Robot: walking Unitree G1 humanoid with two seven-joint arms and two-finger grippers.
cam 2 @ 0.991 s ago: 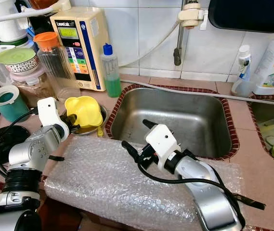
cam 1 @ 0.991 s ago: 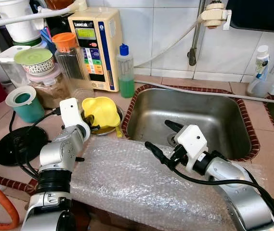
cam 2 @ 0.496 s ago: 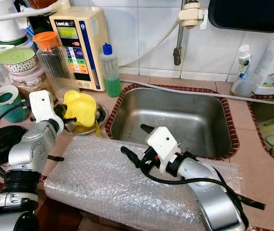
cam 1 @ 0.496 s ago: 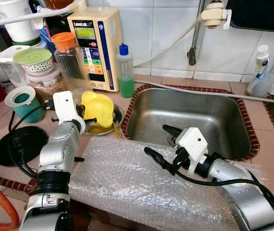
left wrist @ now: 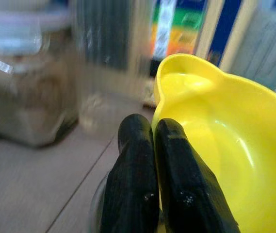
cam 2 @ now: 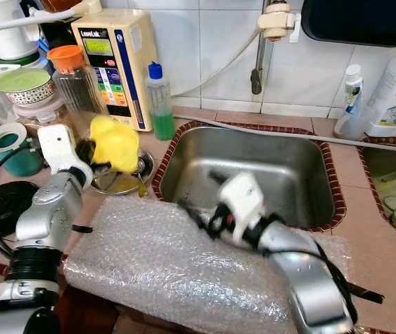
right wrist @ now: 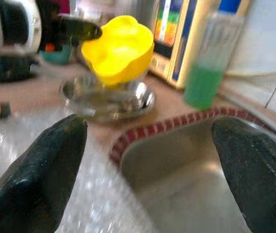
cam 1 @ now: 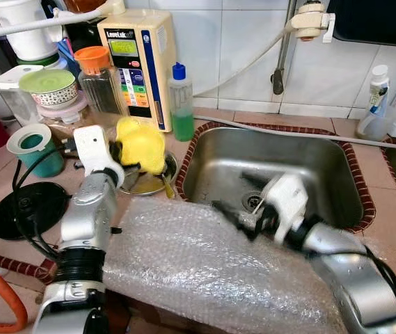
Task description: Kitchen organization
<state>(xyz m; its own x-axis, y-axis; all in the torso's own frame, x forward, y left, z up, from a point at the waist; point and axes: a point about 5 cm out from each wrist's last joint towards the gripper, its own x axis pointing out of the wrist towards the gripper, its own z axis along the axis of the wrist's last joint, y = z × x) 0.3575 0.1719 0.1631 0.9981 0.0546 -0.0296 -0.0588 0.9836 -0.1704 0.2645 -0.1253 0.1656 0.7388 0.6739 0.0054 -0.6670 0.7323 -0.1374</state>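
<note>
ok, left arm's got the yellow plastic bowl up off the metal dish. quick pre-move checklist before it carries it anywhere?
1. Grip on the yellow plastic bowl: left gripper pinches its rim, fingers shut on the wall. Ok.
2. Bowl clear of the shallow metal dish: lifted above it, apart. Ok.
3. Bowl contents: left wrist view shows a bare yellow inside; the bottom is hidden. Cannot tell.
4. Bowl attitude: tilted, held by one edge only. Not ok for a fast swing.
5. Right gripper: open, over the bubble wrap sheet at the edge of the steel sink, blurred from motion. Not ok until settled.
6. Clearance to the green soap bottle beside the bowl: cannot tell.
</note>
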